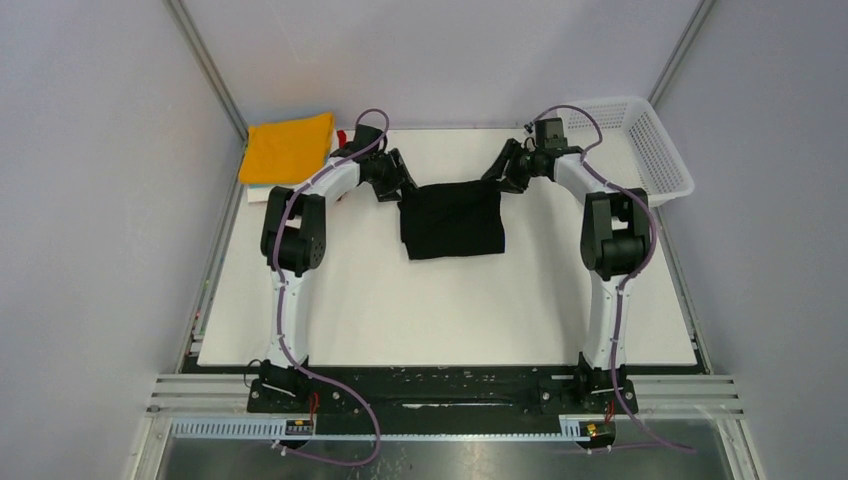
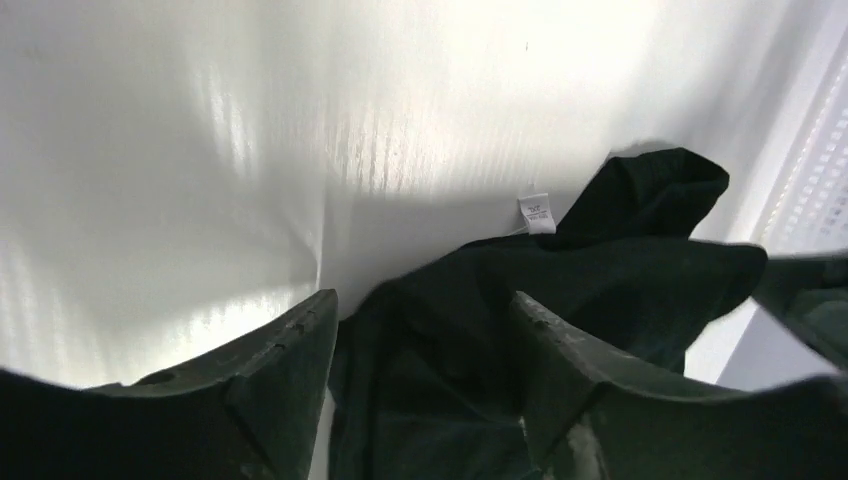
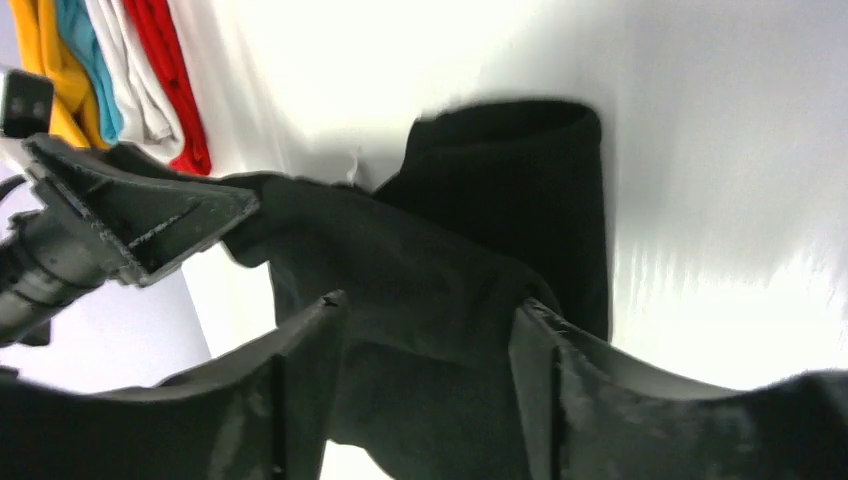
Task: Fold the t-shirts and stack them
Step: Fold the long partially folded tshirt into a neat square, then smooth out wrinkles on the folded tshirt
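The black t-shirt [image 1: 452,220] lies partly folded on the white table, its far edge between my two arms. My left gripper [image 1: 400,185] is at its far left corner, jaws open wide, with black cloth [image 2: 620,260] lying between the fingers [image 2: 300,350]; a white label [image 2: 537,213] shows. My right gripper [image 1: 497,180] is at the far right corner, also open, with the black shirt [image 3: 520,180] between its fingers [image 3: 540,350]. The folded stack sits at the far left, with the orange-yellow shirt [image 1: 288,148] on top. In the right wrist view the light blue [image 3: 90,60], white [image 3: 130,80] and red [image 3: 175,90] shirts show below it.
A white plastic mesh basket [image 1: 655,145] stands at the far right corner of the table [image 1: 440,310]; its mesh also shows in the left wrist view [image 2: 815,180]. Grey walls and metal frame posts enclose the table on three sides.
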You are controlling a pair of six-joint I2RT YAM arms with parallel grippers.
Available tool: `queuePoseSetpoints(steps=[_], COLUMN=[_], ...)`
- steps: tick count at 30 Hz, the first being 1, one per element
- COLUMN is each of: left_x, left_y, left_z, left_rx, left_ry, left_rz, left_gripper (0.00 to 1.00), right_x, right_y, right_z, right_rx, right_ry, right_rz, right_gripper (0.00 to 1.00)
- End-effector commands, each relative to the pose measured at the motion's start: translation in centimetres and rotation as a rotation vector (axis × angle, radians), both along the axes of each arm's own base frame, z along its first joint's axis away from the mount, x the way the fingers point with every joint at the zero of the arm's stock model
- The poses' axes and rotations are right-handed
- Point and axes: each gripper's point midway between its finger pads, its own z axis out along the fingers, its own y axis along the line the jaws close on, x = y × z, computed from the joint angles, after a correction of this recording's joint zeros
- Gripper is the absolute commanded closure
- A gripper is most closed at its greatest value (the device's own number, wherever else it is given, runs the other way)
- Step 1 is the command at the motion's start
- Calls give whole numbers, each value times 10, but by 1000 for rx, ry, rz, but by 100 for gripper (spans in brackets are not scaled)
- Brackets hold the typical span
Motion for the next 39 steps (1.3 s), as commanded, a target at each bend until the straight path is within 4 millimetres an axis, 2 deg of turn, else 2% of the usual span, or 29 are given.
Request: queuePoseSetpoints(steps=[1, 2, 3, 4, 9, 11, 14, 17, 21, 23, 25, 29, 32, 34, 39], left_x=[27, 25, 21, 17, -17, -33, -45, -43, -28, -16, -1, 14, 1, -14, -76], left_y=[-4, -6, -7, -6, -15, -28, -53, -67, -73, -66, -51, -35, -31, -35, -39], left_z=[65, 76, 85, 92, 114, 115, 115, 93, 56, 36, 17, -8, -24, -21, -13], left_rx=[-55, -68, -70, -65, -30, -48, -82, -86, -68, -10, 60, 57, 59, 39, 42], left_ry=[-143, -163, -179, -192, -238, -244, -254, -203, -142, -125, -107, -49, 7, 6, -13], left_rz=[-31, -40, -46, -44, -64, -99, -156, -173, -157, -116, -49, 7, 2, -25, -91], left_gripper=[24, 10, 2, 1, 1, 1, 1, 1, 1, 1, 1, 1, 1, 1, 1], right_x=[28, 26, 22, 17, -35, -59, -86, -100, -105, -107, -117, -138, -152, -165, -213], right_y=[-6, -8, -11, -16, -15, -3, 28, 51, 61, 59, 56, 46, 43, 42, 42], right_z=[31, 37, 43, 54, 62, 63, 63, 57, 26, 7, -19, -61, -73, -77, -81], right_rx=[-36, -48, -68, -86, -77, -37, 97, 172, 160, 149, 134, 79, 68, 52, -1], right_ry=[-83, -99, -116, -141, -159, -164, -164, -140, -63, -16, 53, 165, 209, 223, 248], right_rz=[8, 9, 8, -1, 13, 50, 131, 200, 217, 200, 184, 159, 161, 166, 191], right_gripper=[5, 1, 1, 0, 0, 0, 0, 1, 1, 1, 1, 1, 1, 0, 0])
